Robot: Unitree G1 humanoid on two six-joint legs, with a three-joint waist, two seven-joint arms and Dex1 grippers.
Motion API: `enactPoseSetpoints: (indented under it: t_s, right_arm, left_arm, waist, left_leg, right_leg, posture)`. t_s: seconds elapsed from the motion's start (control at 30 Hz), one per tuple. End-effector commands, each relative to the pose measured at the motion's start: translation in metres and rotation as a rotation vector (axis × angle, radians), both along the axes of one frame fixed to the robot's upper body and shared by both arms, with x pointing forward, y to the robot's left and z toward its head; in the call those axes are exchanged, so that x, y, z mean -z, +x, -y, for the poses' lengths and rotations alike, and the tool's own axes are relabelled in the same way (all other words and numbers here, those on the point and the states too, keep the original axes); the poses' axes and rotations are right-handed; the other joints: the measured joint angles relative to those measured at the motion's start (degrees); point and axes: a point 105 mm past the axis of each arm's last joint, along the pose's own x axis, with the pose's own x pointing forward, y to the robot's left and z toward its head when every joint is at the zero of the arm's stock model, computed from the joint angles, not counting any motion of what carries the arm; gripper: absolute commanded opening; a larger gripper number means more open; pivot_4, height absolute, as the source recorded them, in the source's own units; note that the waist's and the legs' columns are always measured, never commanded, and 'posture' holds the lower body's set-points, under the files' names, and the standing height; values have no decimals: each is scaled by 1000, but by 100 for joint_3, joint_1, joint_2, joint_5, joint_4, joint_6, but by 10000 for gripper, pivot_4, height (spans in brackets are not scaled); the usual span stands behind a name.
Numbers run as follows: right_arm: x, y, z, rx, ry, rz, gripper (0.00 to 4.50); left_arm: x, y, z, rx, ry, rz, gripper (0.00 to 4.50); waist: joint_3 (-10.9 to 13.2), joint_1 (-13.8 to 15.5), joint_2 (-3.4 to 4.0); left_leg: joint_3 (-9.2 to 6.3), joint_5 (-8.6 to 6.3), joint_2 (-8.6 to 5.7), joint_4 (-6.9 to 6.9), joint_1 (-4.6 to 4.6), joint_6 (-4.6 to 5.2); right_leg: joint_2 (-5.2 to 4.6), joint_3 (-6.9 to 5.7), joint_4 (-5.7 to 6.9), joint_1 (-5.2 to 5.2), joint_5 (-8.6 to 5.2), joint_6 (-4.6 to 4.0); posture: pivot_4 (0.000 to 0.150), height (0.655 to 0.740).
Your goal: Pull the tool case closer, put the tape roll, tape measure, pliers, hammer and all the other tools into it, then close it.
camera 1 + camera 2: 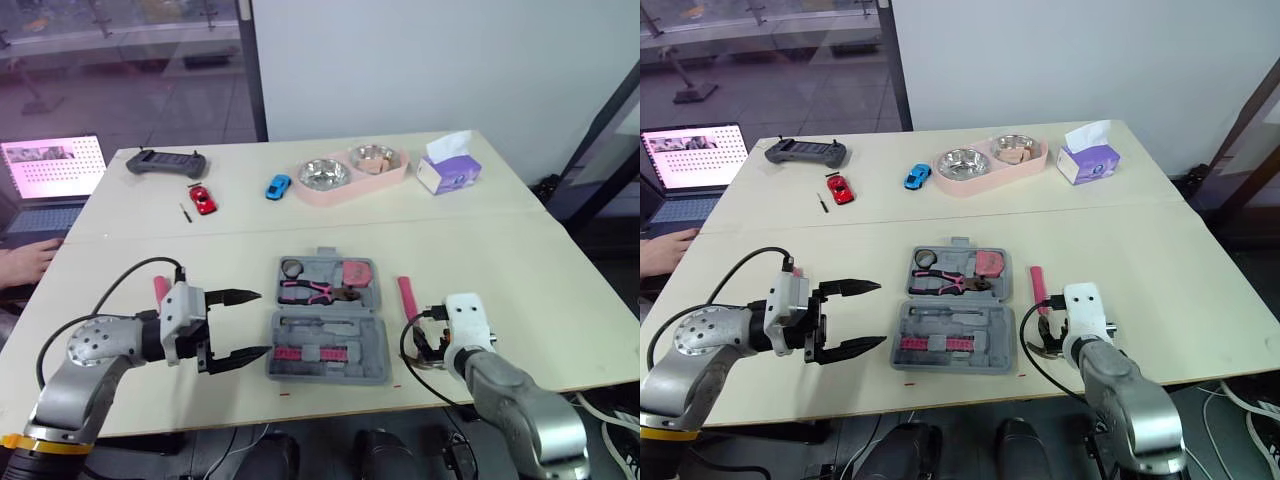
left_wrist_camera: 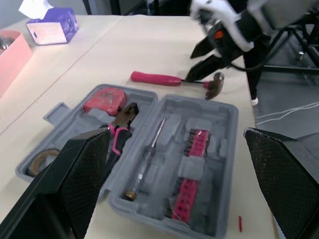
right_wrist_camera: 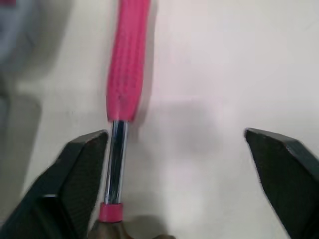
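Tool case (image 1: 325, 318) lies open and flat on the pale table (image 1: 520, 270), near the front edge, between the two grippers. The left gripper (image 1: 262, 322) hovers just beside the case's left side, its black fingers spread wide and holding nothing. The right gripper (image 3: 174, 137) is spread wide too, set over the hammer (image 1: 407, 297) with one finger next to the steel shaft below the pink grip. The hammer lies on the table just right of the case.

The case is grey moulded plastic in two hinged halves. The far half holds a tape roll (image 1: 292, 268), pink-handled pliers (image 1: 318, 291) and a pink tape measure (image 1: 357, 273). The near half holds a slim screwdriver (image 2: 148, 157) and pink bit racks (image 1: 318, 352). Well beyond it stand a pink tray (image 1: 352, 175) and a tissue box (image 1: 447, 172).
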Motion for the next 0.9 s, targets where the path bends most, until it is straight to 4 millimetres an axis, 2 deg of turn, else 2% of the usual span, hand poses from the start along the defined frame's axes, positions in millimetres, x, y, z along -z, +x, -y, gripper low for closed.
enactPoseSetpoints:
  t_s: [0.03, 0.3, 0.7, 0.8, 0.87, 0.9]
  right_arm:
    - [-18, 2, -5, -16, 10, 152, 44718]
    - [-3, 2, -21, -33, 38, 148, 44718]
    - [42, -2, -14, 61, 89, -32, 44718]
    - [47, -3, -17, 51, 93, -66, 37315]
    - [48, -3, -18, 51, 93, -69, 27991]
    - [48, -3, -18, 50, 93, -70, 21435]
  left_arm:
    - [-10, 1, -3, 5, -9, 23, 45000]
    - [-11, 3, -3, 17, -3, 22, 45000]
    - [-12, 1, -3, 11, 1, 24, 45000]
    - [-12, 1, -4, 8, 2, 24, 45000]
    - [-12, 1, -4, 5, 2, 26, 45000]
    - [-12, 2, -4, 5, 3, 26, 45000]
  waist:
    - [1, -23, 2]
    - [2, -15, 2]
    - [1, 17, 2]
    - [1, 19, 2]
    - [0, 24, 2]
    - [0, 32, 1]
  left_leg:
    - [-1, 0, 2, 0, 0, 0]
    - [-1, 0, 2, 1, 0, -1]
    - [0, 0, 1, 2, 1, -1]
    - [0, 0, 1, 2, 1, -1]
    - [0, 0, 0, 2, 1, -1]
    - [0, 0, 0, 3, 1, -1]
  right_leg:
    - [3, 0, 0, 0, 4, 7]
    - [3, 4, 0, -2, -5, -10]
    - [2, 7, 1, -3, -6, -13]
    - [2, 7, 1, -3, -6, -13]
    - [1, 7, 1, -2, -6, -13]
    - [1, 7, 1, -1, -6, -13]
  posture:
    - [1500, 7400]
    - [1500, 7400]
    - [1500, 7400]
    - [1500, 7400]
    - [1500, 7400]
    - [1500, 7400]
